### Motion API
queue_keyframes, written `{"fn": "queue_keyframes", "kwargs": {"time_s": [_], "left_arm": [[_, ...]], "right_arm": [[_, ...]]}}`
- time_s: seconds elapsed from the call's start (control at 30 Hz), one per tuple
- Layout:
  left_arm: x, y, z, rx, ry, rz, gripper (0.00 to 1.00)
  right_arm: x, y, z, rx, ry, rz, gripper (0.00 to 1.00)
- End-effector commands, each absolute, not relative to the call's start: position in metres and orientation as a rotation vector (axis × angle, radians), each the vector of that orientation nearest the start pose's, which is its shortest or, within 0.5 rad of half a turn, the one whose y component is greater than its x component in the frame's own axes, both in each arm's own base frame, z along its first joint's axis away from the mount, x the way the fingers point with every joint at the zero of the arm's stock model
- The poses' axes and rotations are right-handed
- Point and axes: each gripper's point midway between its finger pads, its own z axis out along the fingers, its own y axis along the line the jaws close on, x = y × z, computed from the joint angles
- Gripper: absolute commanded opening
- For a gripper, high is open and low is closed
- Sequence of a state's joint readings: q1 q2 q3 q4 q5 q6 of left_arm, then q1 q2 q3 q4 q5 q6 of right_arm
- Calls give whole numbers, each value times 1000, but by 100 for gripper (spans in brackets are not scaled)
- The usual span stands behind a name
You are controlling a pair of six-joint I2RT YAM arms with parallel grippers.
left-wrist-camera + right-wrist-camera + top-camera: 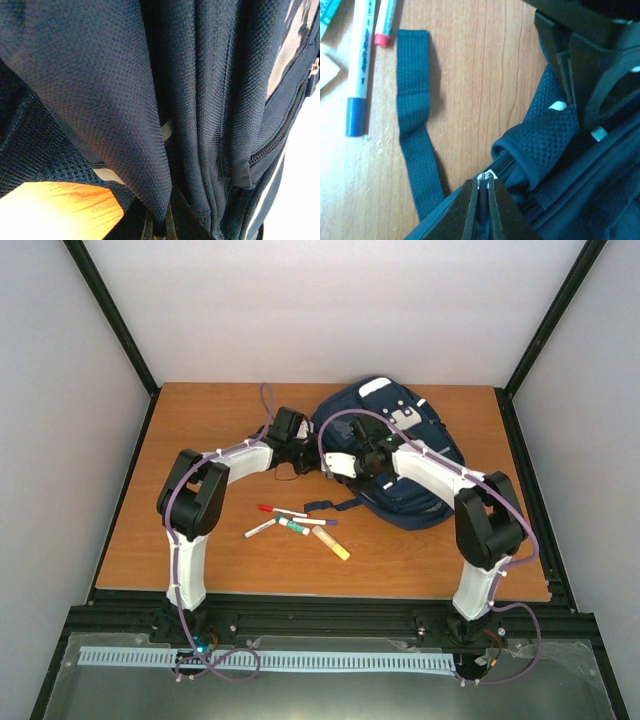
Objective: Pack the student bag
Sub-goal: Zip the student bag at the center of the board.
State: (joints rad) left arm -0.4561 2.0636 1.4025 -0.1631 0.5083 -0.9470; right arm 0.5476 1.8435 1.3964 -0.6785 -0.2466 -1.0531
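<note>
The navy student bag [405, 445] lies at the back middle of the table with its white patches up. My left gripper [303, 448] is at the bag's left edge; in the left wrist view it [159, 227] is shut on a fold of the bag's navy fabric [125, 100], which fills the view. My right gripper [341, 465] is at the bag's near-left side. In the right wrist view it [484, 184] is shut on the metal zipper pull [486, 175] of the bag's zip [506, 162], beside a mesh shoulder pad [540, 142].
Several pens and markers lie on the table in front of the bag: a red one [274, 509], a white one [260, 528], a green-banded one [293, 526] and a yellow stick [332, 543]. A loose dark strap [415, 125] lies on the wood beside a blue-capped marker [357, 70].
</note>
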Motion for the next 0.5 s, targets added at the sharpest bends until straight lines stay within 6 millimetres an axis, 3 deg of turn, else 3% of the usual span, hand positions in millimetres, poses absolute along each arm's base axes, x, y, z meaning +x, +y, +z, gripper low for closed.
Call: {"fn": "queue_keyframes", "kwargs": {"time_s": [0.0,0.47], "left_arm": [[456,-301,84,-389,2549,-1200,1],[459,-281,76,-440,2540,-1190,1]], "right_arm": [[322,256,107,-1990,1785,185,3],[276,204,106,-1970,1872,110,3]]}}
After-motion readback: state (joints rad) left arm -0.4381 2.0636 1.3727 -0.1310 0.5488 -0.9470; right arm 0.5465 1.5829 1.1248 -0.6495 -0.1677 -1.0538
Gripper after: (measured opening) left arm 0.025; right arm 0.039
